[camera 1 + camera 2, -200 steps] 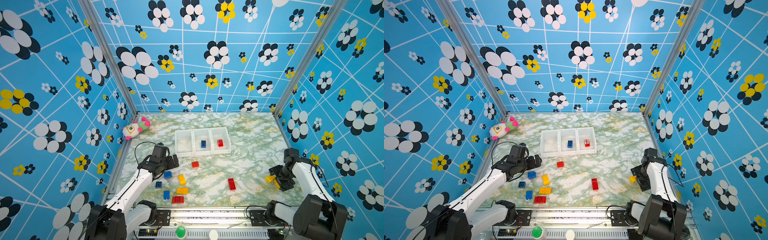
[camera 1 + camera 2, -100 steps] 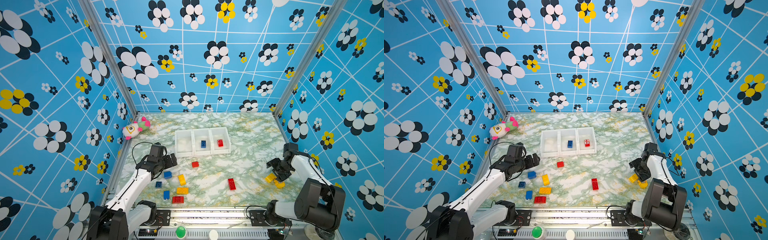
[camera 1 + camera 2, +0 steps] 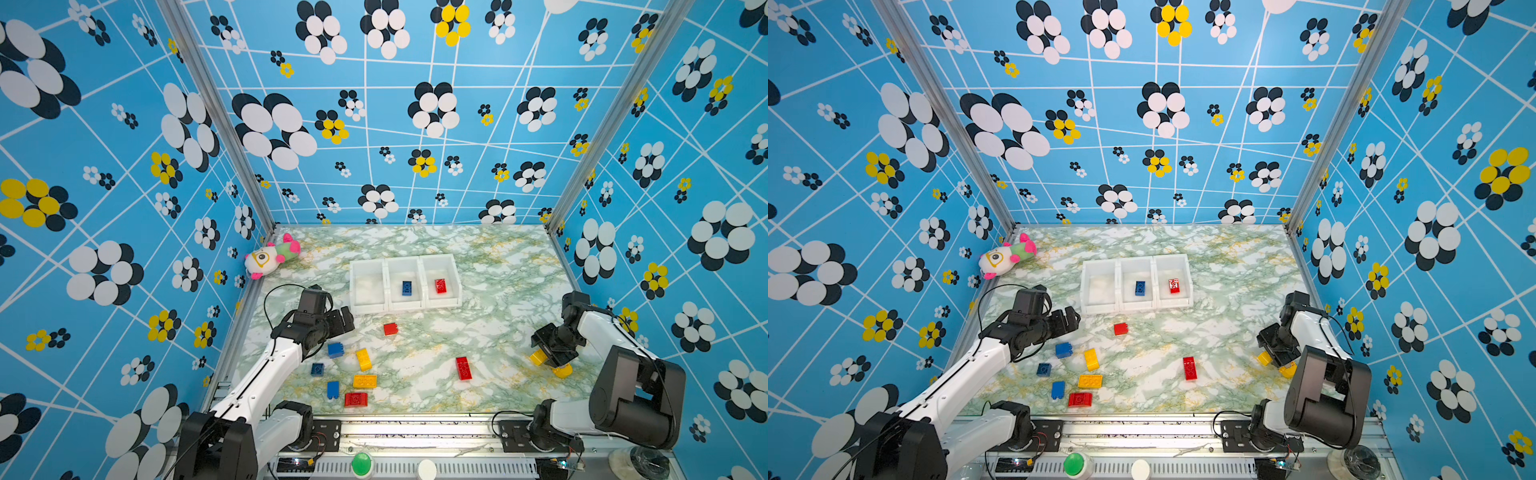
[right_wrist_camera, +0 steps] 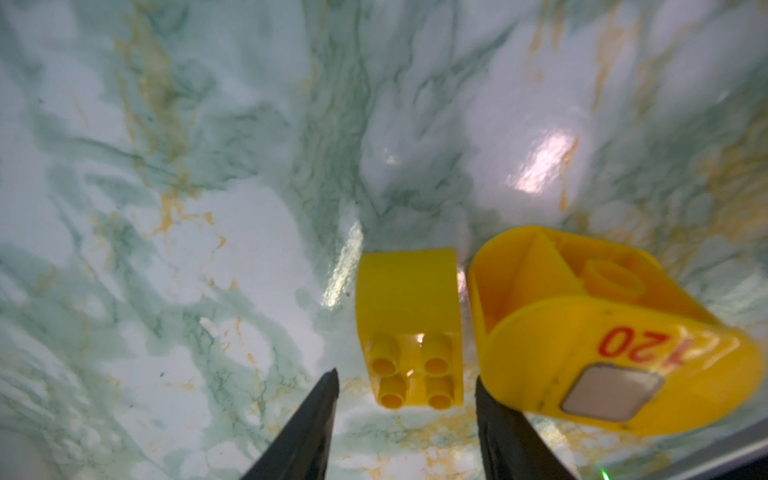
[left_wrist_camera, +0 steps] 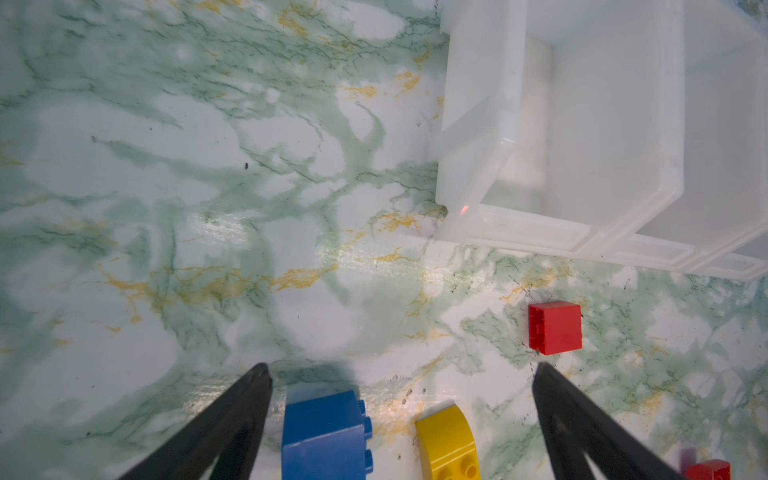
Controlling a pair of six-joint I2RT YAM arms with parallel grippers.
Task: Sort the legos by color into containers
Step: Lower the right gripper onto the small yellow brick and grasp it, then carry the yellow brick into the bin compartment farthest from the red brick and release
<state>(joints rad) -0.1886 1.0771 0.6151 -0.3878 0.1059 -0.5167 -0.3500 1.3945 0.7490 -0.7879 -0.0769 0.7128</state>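
Now your right claw [image 4: 403,380] stands with its jaws apart, one on each side of the yellow brick [image 4: 409,328], and neither looks to be touching it yet. That brick lies near the right edge of the worktop [image 3: 498,282], studs facing the wrist camera, with the round piece [image 4: 582,332] just beside it.

Expect the brick to be light, rigid and glossy. It won't crush, but smooth hard plastic can twist or squirt out if you pinch it off-centre. Take it across the two flat side faces, about midway along, not on the studs. Mind the jaw on the round piece's side: the gap there is narrow, and a nudge would likely send that hollow, light piece sliding.

The bins [image 3: 368,308] sit mid-worktop, toward the back edge. The left one looks empty, the middle holds a blue lego [image 3: 407,288] and the right a red lego [image 3: 440,286], so yellow probably goes left.

Your left claw [image 5: 401,370] is spread wide above the blue brick [image 5: 322,436] toward the front-left corner, holding nothing.
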